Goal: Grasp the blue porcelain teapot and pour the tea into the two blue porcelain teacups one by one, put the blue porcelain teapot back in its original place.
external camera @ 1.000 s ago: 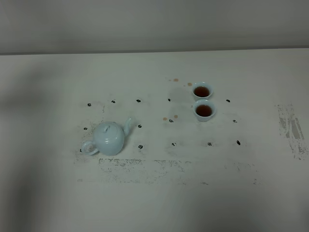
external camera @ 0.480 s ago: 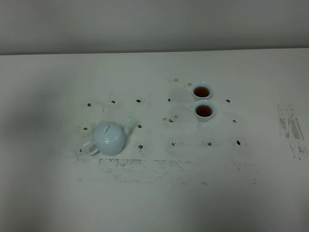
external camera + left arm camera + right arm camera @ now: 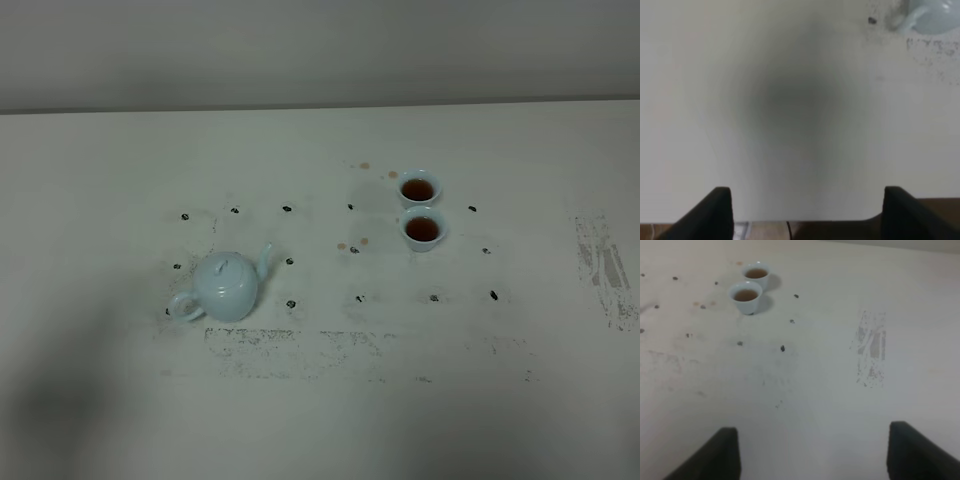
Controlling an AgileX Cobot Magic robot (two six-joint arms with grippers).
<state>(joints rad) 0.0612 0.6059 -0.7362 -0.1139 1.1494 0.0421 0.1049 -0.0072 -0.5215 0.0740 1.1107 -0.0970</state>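
On the counter [image 3: 100,180], the teapot [image 3: 226,287] stands upright at the left, well apart from the two cups [image 3: 420,208] of tea [image 3: 422,229]. Both the left hand [image 3: 805,212] and right hand [image 3: 812,452] hang spread and empty over bare counter

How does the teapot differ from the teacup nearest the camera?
The blue porcelain teapot is much bigger than the near teacup. The teapot has a lid, spout and loop handle; the teacup is open and handleless. Reddish-brown tea shows in the teacup; the teapot's inside is hidden. Both are pale blue and stand upright.
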